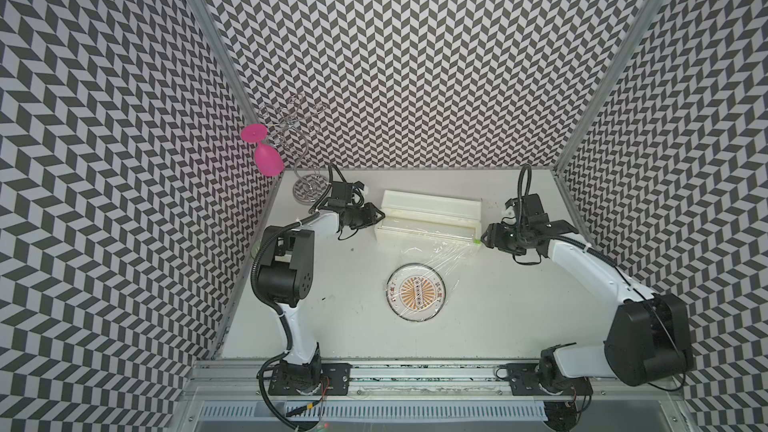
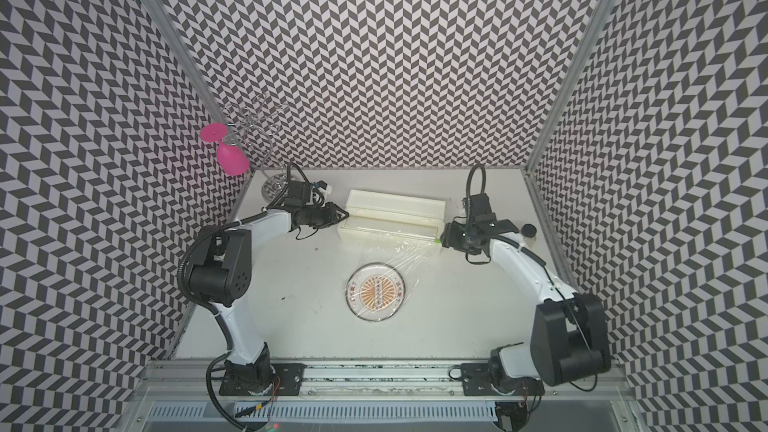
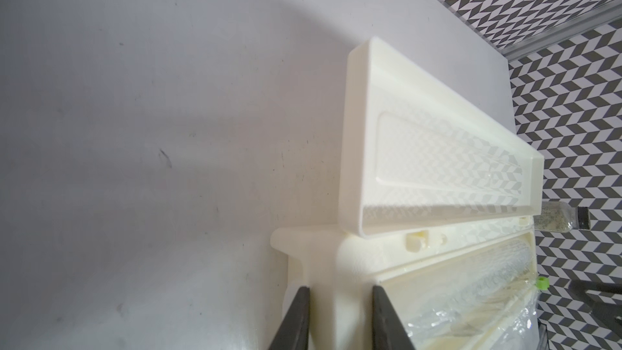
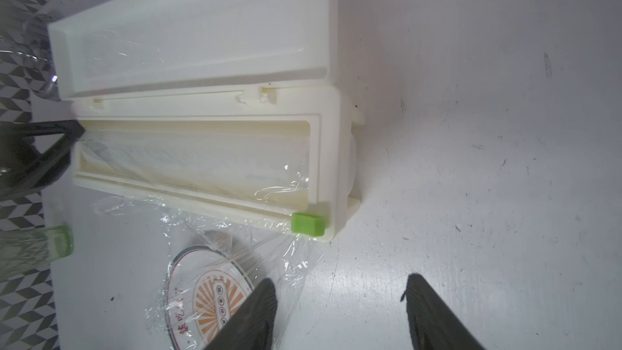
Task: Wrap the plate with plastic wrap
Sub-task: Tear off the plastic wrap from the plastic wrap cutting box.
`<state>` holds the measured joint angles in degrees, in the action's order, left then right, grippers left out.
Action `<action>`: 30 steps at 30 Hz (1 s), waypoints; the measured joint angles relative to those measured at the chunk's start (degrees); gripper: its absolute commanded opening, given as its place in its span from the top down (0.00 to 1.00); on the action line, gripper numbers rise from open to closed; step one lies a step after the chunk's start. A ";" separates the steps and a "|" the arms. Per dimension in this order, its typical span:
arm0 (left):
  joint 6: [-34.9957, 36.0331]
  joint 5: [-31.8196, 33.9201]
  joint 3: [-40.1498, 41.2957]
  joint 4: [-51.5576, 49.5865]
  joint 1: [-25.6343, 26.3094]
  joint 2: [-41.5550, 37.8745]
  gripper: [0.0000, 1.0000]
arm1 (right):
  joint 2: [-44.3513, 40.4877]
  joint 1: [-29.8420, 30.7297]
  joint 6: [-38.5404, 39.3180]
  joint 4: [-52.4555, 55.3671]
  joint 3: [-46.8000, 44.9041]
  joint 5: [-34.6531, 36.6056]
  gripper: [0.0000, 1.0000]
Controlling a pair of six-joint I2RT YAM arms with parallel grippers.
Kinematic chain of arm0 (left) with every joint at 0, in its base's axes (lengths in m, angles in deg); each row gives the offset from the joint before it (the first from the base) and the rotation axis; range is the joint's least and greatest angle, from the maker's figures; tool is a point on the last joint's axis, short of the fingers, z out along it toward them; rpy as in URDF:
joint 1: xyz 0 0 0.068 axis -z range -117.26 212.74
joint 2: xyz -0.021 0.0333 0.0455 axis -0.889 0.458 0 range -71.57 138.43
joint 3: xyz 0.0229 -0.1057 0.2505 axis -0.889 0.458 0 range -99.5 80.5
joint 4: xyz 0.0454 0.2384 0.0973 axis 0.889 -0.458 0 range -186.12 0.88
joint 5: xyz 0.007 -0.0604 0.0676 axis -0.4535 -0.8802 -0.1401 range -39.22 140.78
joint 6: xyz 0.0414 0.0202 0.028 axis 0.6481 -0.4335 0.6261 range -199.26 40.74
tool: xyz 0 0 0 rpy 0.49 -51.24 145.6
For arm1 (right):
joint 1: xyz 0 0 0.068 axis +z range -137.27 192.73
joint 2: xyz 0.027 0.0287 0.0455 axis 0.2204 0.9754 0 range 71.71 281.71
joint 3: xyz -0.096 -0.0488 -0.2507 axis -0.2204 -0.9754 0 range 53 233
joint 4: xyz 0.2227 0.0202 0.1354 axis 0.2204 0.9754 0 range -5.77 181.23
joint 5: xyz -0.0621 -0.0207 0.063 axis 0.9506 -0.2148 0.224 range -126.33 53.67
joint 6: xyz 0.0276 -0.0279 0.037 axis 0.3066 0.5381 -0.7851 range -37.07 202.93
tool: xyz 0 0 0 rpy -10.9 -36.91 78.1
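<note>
Right gripper point(image 4: 340, 279) is hanging open beside the green tab point(image 4: 308, 223) | your left gripper point(image 3: 340, 292) is clamping the box point(image 1: 428, 218) at its opposite end | plastic wrap point(image 1: 436, 253) is trailing from the box onto the plate point(image 1: 417, 290), mid table point(image 1: 519, 317) | the tab's track is running along the box toward your left arm, but you are likely moving on to the wrap and plate next.

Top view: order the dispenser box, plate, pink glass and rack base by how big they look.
In a top view:
1. dispenser box
2. plate
3. pink glass
4. rack base
The glass hangs nearer the camera, so the last pair is unsure.
</note>
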<state>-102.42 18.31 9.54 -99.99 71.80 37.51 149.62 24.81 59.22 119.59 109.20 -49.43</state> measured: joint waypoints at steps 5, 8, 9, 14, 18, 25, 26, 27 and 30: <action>-1.88 0.98 1.05 -2.73 -0.20 -7.50 0.42 | -4.90 0.02 -5.01 -5.62 -8.74 -4.79 0.49; -2.19 1.64 3.91 -2.75 -0.26 -15.30 0.38 | -3.15 0.07 -7.30 -8.24 -10.05 -6.64 0.52; -2.19 1.79 5.16 -2.80 -0.26 -17.59 0.37 | -2.12 0.44 -7.58 -9.25 -10.01 -7.21 0.51; -2.14 2.91 16.52 -3.37 -0.26 -28.04 0.35 | -3.98 4.48 -8.98 -15.19 -14.45 -9.53 0.45; -3.56 4.28 28.70 -4.20 2.40 -35.85 0.35 | -5.33 5.53 -9.44 -18.18 -18.69 -11.04 0.46; -7.93 6.19 40.98 -4.20 10.19 -42.38 0.36 | -4.26 6.25 -9.35 -23.82 -20.92 -10.99 0.57; -8.85 6.67 42.01 -4.09 11.56 -43.21 0.36 | -4.02 6.58 -9.40 -24.48 -21.07 -10.91 0.60; -9.62 7.13 42.75 -3.76 12.74 -43.67 0.37 | -3.80 7.02 -9.42 -25.22 -21.27 -10.78 0.63; -11.58 7.72 44.52 -1.77 15.80 -43.69 0.38 | -3.37 8.13 -9.99 -27.08 -21.86 -10.34 0.75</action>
<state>-114.00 26.03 54.07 -101.76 87.60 -6.18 146.25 32.94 49.23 92.51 87.35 -59.77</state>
